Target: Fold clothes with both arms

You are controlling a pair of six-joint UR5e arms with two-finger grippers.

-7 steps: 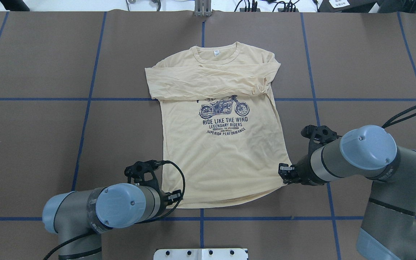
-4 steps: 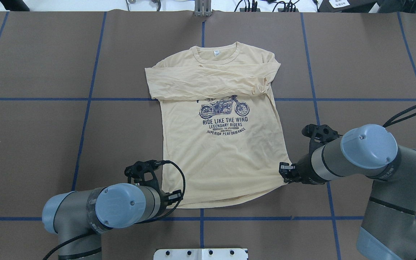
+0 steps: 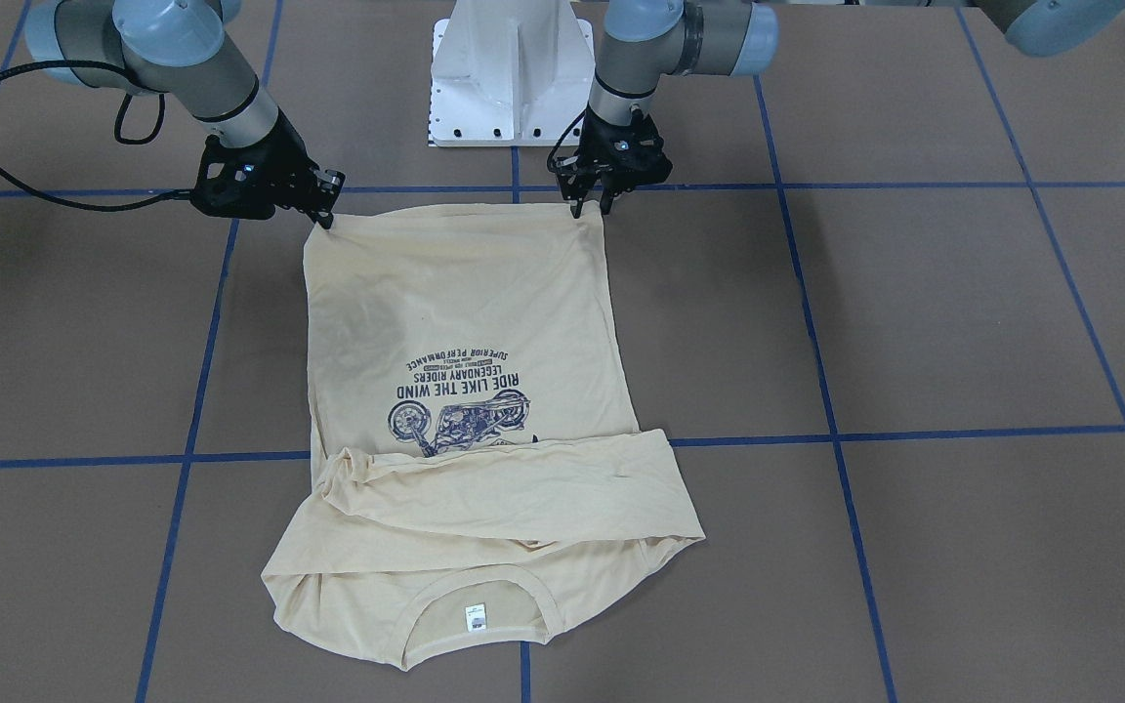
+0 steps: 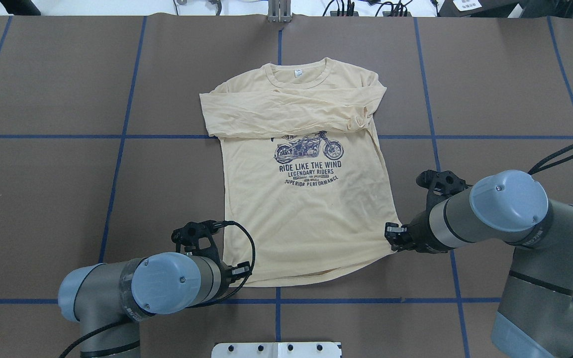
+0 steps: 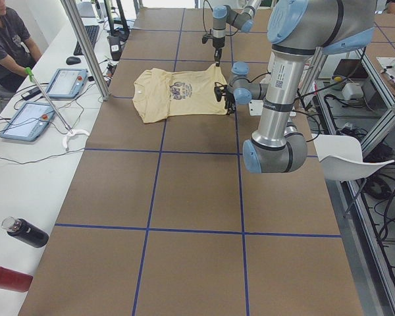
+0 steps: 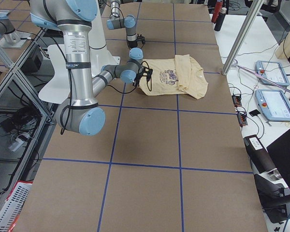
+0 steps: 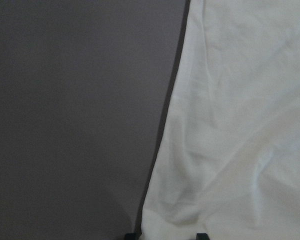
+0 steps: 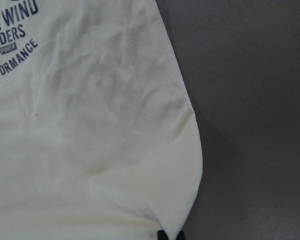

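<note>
Front-facing view, L tool point(image 3: 594, 208) part open at one T-shirt hem corner & R tool point(image 3: 325, 215) clamped on the other, overhead hides both tips

Quick tally: just one shirt point(image 4: 306, 219) is spotted, with one neck tag point(image 4: 297, 73) and one motorbike print point(image 4: 309, 147) on it. Two arms are counted, the left arm point(image 4: 167, 283) and the right arm point(image 4: 508, 209), so two grippers as well: the left gripper point(image 3: 594, 203) and the right gripper point(image 3: 325, 213). One white base point(image 3: 509, 78) is seen. Off to the side, two tablets are made out, a far tablet point(image 5: 67, 83) and a near tablet point(image 5: 25, 121), plus two bottles, a black bottle point(image 5: 25, 232) and a red bottle point(image 5: 6, 277), and one person point(image 5: 6, 39).
</note>
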